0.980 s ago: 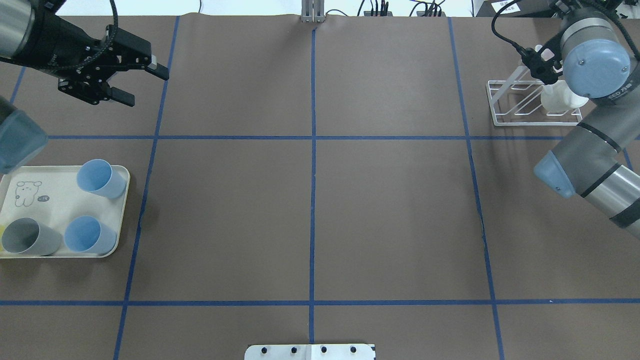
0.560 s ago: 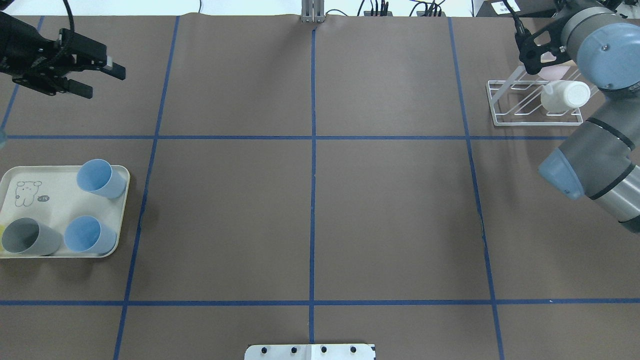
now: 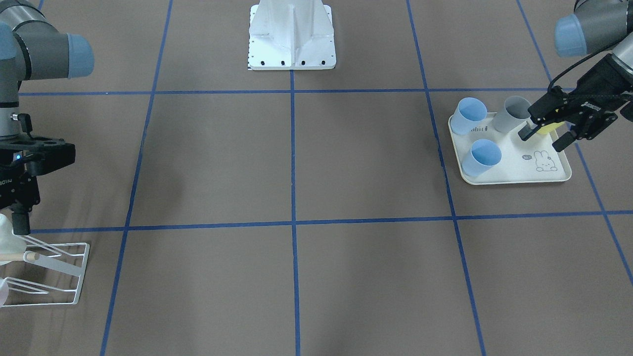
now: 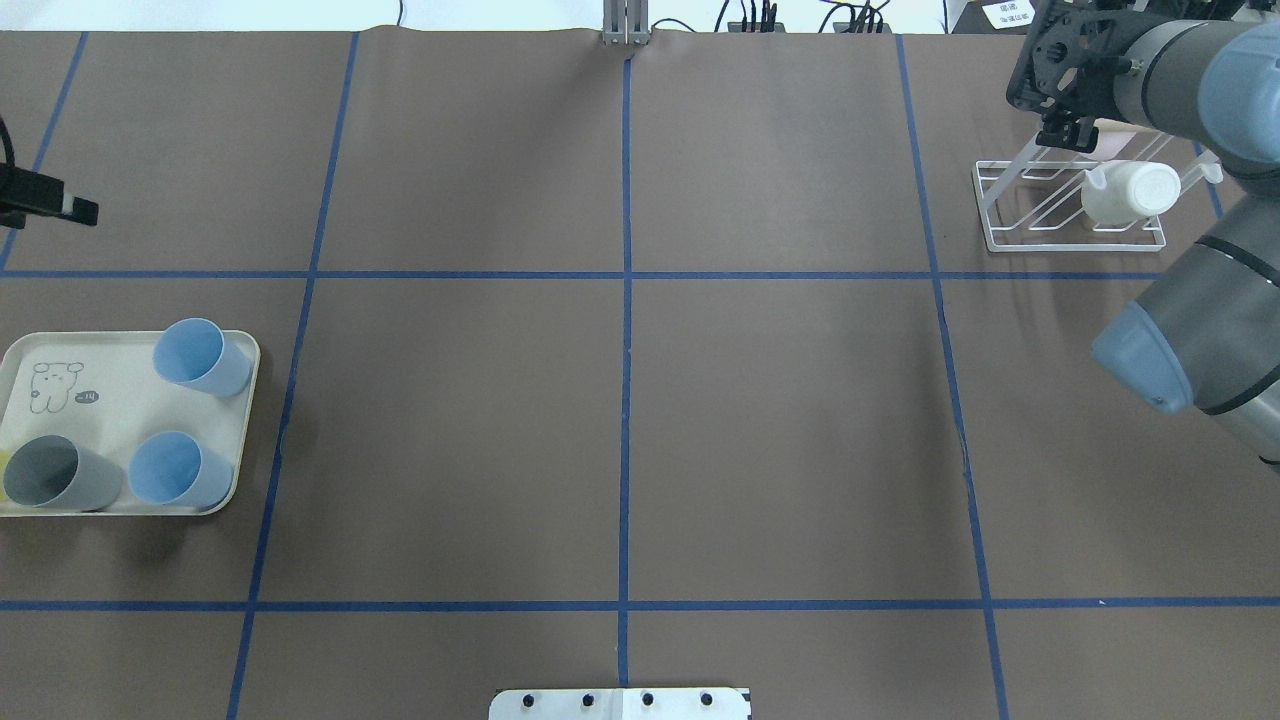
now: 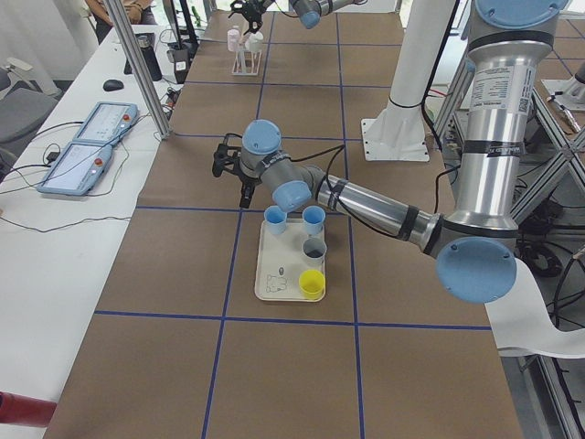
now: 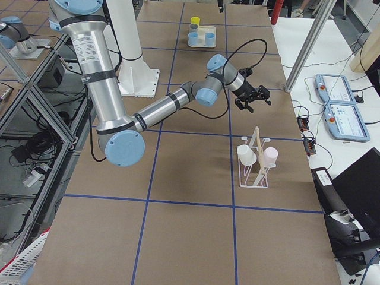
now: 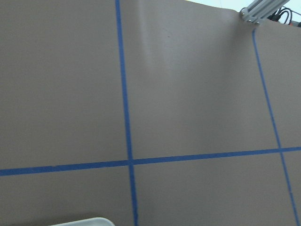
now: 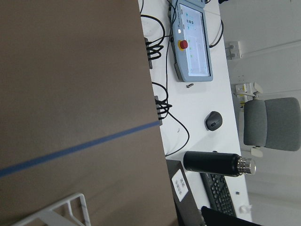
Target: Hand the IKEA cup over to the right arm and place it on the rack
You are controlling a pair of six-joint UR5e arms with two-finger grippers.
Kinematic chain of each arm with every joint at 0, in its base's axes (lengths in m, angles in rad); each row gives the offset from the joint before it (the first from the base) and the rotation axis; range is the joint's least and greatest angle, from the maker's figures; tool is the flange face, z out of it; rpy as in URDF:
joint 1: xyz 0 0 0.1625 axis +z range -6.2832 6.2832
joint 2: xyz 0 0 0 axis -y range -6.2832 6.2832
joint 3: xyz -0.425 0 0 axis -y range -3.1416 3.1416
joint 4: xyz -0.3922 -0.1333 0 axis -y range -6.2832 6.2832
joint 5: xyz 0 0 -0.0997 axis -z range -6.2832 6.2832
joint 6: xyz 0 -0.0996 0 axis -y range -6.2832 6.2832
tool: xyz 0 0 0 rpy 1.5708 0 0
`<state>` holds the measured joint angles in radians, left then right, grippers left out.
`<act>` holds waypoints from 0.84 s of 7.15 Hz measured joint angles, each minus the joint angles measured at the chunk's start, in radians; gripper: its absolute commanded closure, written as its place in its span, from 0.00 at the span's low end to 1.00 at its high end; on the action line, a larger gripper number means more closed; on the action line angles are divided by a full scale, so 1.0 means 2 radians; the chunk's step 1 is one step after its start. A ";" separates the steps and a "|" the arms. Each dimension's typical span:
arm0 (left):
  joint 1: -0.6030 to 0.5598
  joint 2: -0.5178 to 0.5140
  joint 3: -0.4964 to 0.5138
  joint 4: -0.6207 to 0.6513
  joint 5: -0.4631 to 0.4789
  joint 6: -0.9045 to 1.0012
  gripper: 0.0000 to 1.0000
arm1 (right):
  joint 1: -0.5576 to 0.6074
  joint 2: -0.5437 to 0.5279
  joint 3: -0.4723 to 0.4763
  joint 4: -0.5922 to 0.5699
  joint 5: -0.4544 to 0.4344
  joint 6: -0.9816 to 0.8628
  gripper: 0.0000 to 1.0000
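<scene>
Two blue cups [image 4: 200, 357] [image 4: 178, 470], a grey cup [image 4: 55, 475] and a yellow cup [image 5: 312, 283] stand on the cream tray [image 4: 100, 410] at the left. My left gripper [image 3: 543, 140] hovers open and empty by the tray's far edge; the overhead view catches only one finger [image 4: 62, 207]. The white wire rack [image 4: 1000, 215] at the far right carries a white cup [image 4: 1128, 192] and a pink cup [image 6: 270, 156]. My right gripper [image 4: 1064, 138] hangs open and empty just beyond the rack's far end, apart from the cups.
The robot's white base plate [image 4: 620, 703] sits at the near table edge. Blue tape lines divide the brown table. Beyond the far edge lie pendants [image 6: 338, 113], cables, a black bottle [image 8: 218, 164] and a keyboard.
My left gripper has slid left, almost out of the overhead view. My right gripper has moved left and toward the near edge, and the white cup stays on the rack.
</scene>
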<state>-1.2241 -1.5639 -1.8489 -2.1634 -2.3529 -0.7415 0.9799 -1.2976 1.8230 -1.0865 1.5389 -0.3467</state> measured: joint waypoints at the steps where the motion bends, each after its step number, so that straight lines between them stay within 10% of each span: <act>1: -0.002 0.039 -0.007 0.000 0.008 0.028 0.00 | -0.001 -0.001 0.015 -0.001 0.038 0.102 0.00; 6: 0.000 0.215 -0.018 -0.037 0.082 0.141 0.00 | -0.006 -0.005 0.063 -0.088 0.217 0.279 0.00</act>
<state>-1.2238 -1.1343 -1.8844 -2.2382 -2.1897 -0.4601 0.9674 -1.3078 1.9484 -1.2627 1.9727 0.2107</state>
